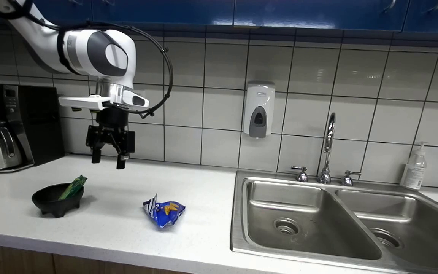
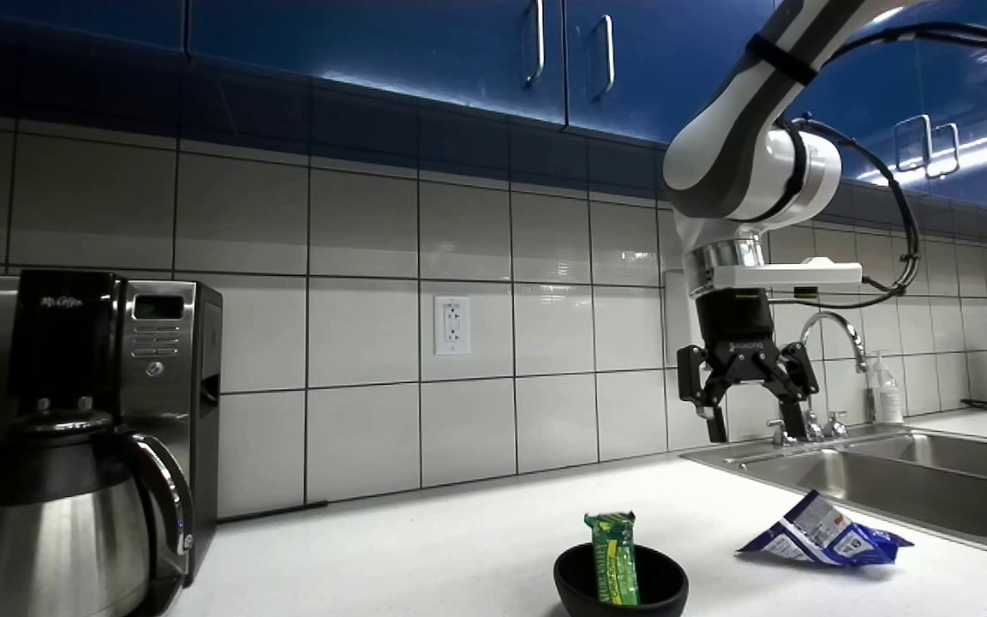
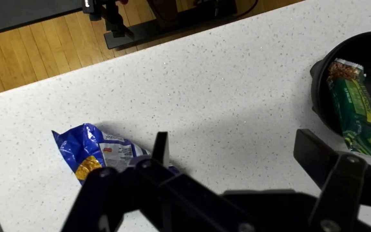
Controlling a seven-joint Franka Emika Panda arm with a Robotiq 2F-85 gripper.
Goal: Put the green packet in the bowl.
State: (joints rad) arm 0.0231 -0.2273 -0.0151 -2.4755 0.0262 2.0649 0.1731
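Observation:
The green packet point(image 1: 73, 187) lies tilted inside the black bowl point(image 1: 57, 207), with one end resting over the rim. The packet point(image 2: 615, 559) and the bowl point(image 2: 666, 590) also show in an exterior view. In the wrist view the packet point(image 3: 357, 109) sits in the bowl point(image 3: 316, 85) at the right edge, partly cut off. My gripper point(image 1: 108, 159) is open and empty, high above the counter, between the bowl and a blue packet. It also hangs open in an exterior view point(image 2: 756, 423), and its fingers are wide apart in the wrist view point(image 3: 233, 145).
A blue chip packet point(image 1: 164, 217) lies on the white counter point(image 1: 120, 236) beside the bowl; it also shows in the wrist view point(image 3: 82, 148). A double sink point(image 1: 240, 213) with a faucet point(image 1: 329, 144) is beyond it. A coffee maker point(image 2: 159, 368) stands at the other end. Tiled wall behind.

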